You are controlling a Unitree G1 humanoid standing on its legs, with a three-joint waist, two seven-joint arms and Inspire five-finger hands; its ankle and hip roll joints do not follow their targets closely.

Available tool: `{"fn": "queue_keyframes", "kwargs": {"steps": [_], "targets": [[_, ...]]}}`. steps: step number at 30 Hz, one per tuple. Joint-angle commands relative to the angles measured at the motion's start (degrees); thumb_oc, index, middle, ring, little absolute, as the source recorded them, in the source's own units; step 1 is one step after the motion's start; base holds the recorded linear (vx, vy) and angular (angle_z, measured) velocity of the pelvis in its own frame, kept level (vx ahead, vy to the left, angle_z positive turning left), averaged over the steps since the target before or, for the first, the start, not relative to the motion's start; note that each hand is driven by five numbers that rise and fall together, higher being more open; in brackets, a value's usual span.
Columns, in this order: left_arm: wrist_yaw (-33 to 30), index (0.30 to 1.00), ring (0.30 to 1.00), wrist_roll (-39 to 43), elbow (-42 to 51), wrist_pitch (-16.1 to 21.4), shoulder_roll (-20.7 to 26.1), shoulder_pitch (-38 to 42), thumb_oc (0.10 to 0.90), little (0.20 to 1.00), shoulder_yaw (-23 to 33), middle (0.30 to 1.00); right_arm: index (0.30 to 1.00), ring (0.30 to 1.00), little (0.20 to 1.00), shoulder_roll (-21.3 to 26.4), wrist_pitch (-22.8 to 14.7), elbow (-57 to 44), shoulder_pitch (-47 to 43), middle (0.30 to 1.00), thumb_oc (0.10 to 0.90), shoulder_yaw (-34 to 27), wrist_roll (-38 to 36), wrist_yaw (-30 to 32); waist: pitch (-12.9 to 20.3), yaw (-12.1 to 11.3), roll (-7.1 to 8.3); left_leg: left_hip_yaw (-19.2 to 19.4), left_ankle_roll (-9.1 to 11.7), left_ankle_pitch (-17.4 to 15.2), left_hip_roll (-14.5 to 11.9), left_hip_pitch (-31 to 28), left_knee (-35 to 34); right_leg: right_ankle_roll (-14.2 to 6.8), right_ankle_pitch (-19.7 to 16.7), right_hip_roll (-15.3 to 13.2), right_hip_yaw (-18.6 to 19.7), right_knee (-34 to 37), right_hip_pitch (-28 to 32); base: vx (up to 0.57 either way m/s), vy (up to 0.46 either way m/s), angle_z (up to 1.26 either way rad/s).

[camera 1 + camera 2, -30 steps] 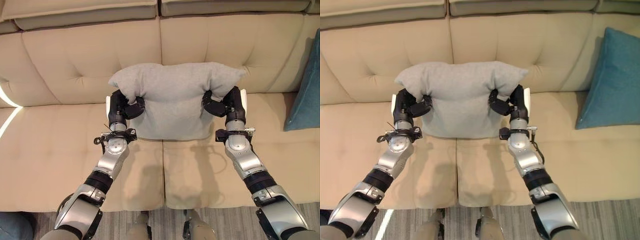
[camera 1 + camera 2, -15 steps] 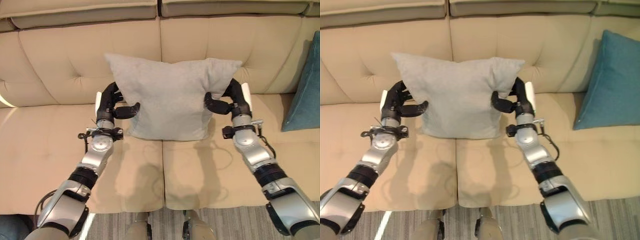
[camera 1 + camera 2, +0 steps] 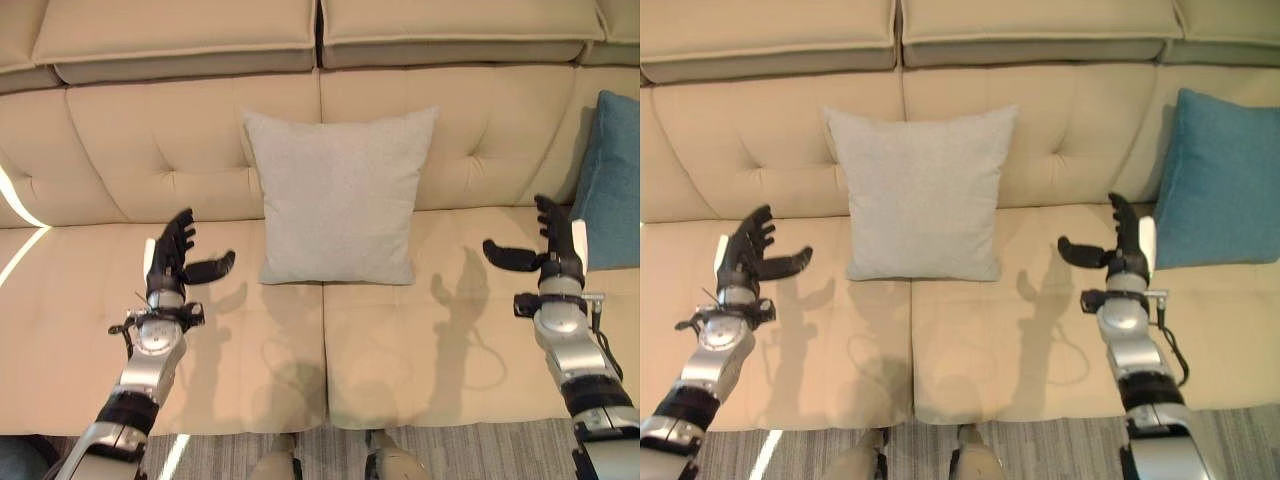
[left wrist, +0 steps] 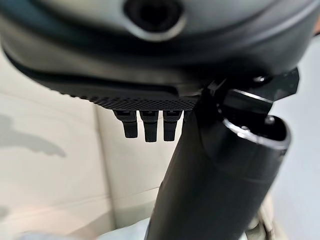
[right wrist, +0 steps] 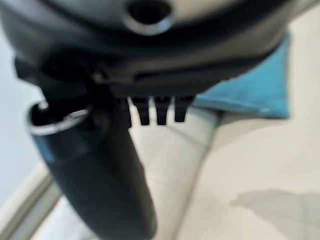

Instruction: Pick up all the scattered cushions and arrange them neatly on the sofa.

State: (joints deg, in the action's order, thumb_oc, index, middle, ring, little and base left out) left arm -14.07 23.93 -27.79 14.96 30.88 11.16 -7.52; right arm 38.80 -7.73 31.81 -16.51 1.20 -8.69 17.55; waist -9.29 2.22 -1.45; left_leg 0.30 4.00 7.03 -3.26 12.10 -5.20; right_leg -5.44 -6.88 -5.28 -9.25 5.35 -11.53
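Note:
A light grey cushion [image 3: 340, 197] stands upright against the backrest of the beige sofa [image 3: 140, 140], at its middle over the seam between two seat pads. A teal cushion [image 3: 1220, 180] leans against the backrest at the far right. My left hand [image 3: 172, 262] hovers over the left seat pad, open, fingers straight and thumb spread, well to the left of the grey cushion. My right hand [image 3: 552, 250] hovers over the right seat pad, open and holding nothing, between the grey cushion and the teal one. In the wrist views the left hand [image 4: 145, 125] and right hand [image 5: 157, 111] show straight fingers.
The sofa's seat pads [image 3: 420, 340] lie bare in front of the cushions. A strip of grey striped floor [image 3: 470, 455] runs along the sofa's front edge. A bright streak of light [image 3: 20, 215] crosses the left seat and backrest.
Both hands have let go of the grey cushion and drawn outward and back, opening. The cushion now stands by itself against the backrest. The view has tilted slightly.

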Motion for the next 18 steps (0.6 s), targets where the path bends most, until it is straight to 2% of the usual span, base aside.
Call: {"fn": "queue_keyframes", "kwargs": {"steps": [1, 2, 5, 6, 7, 12, 13, 14, 16, 18], "targets": [[1.60, 0.900, 0.900, -3.86, 2.33, 4.38, 0.09, -1.11, 0.800, 0.900, 4.35, 0.900, 0.900, 0.900, 0.900, 0.22, -4.21, -5.46, 4.09, 0.900, 0.800, -3.98, 3.40, -1.25, 7.34, -1.05, 1.62, 0.91, 2.29, -4.13, 1.47, -1.95, 0.20, -3.38, 5.85, 0.77, -0.17, -0.35, 2.91, 0.04, -0.014, 0.00], [1.59, 0.900, 0.900, -3.87, 2.36, 4.36, 0.09, -1.14, 0.800, 0.900, 4.35, 0.900, 0.900, 0.900, 0.900, 0.21, -4.19, -5.49, 4.13, 0.900, 0.800, -3.99, 3.40, -1.25, 7.32, -1.06, 1.63, 0.91, 2.29, -4.14, 1.47, -1.99, 0.20, -3.38, 5.85, 0.77, -0.17, -0.35, 2.95, 0.03, -0.025, 0.00], [5.41, 0.900, 0.900, -9.96, 4.38, 2.39, -3.27, -12.73, 0.800, 0.900, 4.73, 0.900, 0.900, 0.900, 0.900, -6.61, -4.19, -6.62, 14.83, 0.900, 0.800, -6.18, 5.50, -4.16, 7.22, -1.32, 1.50, 0.99, 2.05, -4.87, 1.32, -5.18, 0.20, -3.30, 6.80, 0.83, -0.58, -0.35, 6.49, 0.03, -0.041, 0.02], [5.41, 0.900, 0.900, -9.97, 4.39, 2.38, -3.27, -12.75, 0.800, 0.900, 4.73, 0.900, 0.900, 0.900, 0.900, -6.62, -4.18, -6.64, 14.85, 0.900, 0.800, -6.19, 5.50, -4.16, 7.21, -1.33, 1.51, 0.99, 2.05, -4.87, 1.32, -5.22, 0.20, -3.30, 6.80, 0.83, -0.58, -0.35, 6.52, 0.01, -0.062, 0.02], [7.55, 0.900, 0.900, -11.15, 0.28, 0.56, -6.67, -17.65, 0.800, 0.900, 4.18, 0.900, 0.900, 0.900, 0.900, -11.11, -4.04, -5.25, 19.65, 0.900, 0.800, -6.09, 6.35, -5.43, 7.13, -1.26, 1.30, 1.00, 1.89, -5.10, 1.18, -6.79, 0.20, -3.06, 7.20, 0.96, -0.98, -0.35, 8.43, 0.00, -0.050, 0.00], [8.65, 0.900, 0.900, -12.70, -4.31, -1.05, -9.18, -20.64, 0.800, 0.900, 3.68, 0.900, 0.900, 0.900, 0.900, -14.27, -3.60, -3.22, 22.41, 0.900, 0.800, -5.18, 7.24, -6.64, 6.95, -1.15, 1.13, 0.95, 1.72, -5.19, 1.05, -8.37, 0.20, -2.63, 7.47, 1.19, -1.17, -0.35, 10.50, -0.02, -0.049, 0.03], [8.89, 0.900, 0.900, -13.61, -8.84, -2.17, -10.38, -21.09, 0.800, 0.900, 3.41, 0.900, 0.900, 0.900, 0.900, -15.80, -3.57, -0.97, 23.23, 0.900, 0.800, -4.34, 7.14, -6.91, 6.75, -1.10, 0.98, 0.78, 1.69, -5.04, 0.93, -8.99, 0.20, -2.21, 7.72, 1.47, -1.26, -0.63, 11.38, -0.04, -0.046, 0.01], [8.88, 0.900, 0.900, -13.62, -8.94, -2.10, -10.40, -21.02, 0.800, 0.900, 3.39, 0.900, 0.900, 0.900, 0.900, -15.79, -3.61, -0.92, 23.19, 0.900, 0.800, -4.33, 7.12, -6.90, 6.66, -1.06, 0.98, 0.75, 1.69, -5.05, 0.93, -9.07, 0.20, -2.20, 7.74, 1.48, -1.29, -0.62, 11.48, -0.08, -0.085, 0.03], [8.10, 0.900, 0.900, -15.34, -17.91, -3.07, -12.06, -20.58, 0.800, 0.900, 3.17, 0.900, 0.900, 0.900, 0.900, -17.21, -3.39, 2.09, 23.62, 0.900, 0.800, -2.90, 6.22, -7.59, 6.14, -0.93, 0.70, 0.08, 1.88, -4.50, 0.63, -9.90, 0.20, -1.51, 8.75, 1.90, -1.81, -1.70, 12.46, -0.07, -0.076, 0.14], [7.85, 0.900, 0.900, -15.80, -20.52, -3.17, -12.42, -20.20, 0.800, 0.900, 3.24, 0.900, 0.900, 0.900, 0.900, -17.51, -3.53, 2.56, 23.83, 0.900, 0.800, -2.70, 5.88, -7.76, 6.03, -0.93, 0.63, -0.10, 1.97, -4.31, 0.55, -10.01, 0.20, -1.36, 8.94, 2.03, -2.02, -1.73, 12.73, -0.03, -0.044, 0.11]]}}
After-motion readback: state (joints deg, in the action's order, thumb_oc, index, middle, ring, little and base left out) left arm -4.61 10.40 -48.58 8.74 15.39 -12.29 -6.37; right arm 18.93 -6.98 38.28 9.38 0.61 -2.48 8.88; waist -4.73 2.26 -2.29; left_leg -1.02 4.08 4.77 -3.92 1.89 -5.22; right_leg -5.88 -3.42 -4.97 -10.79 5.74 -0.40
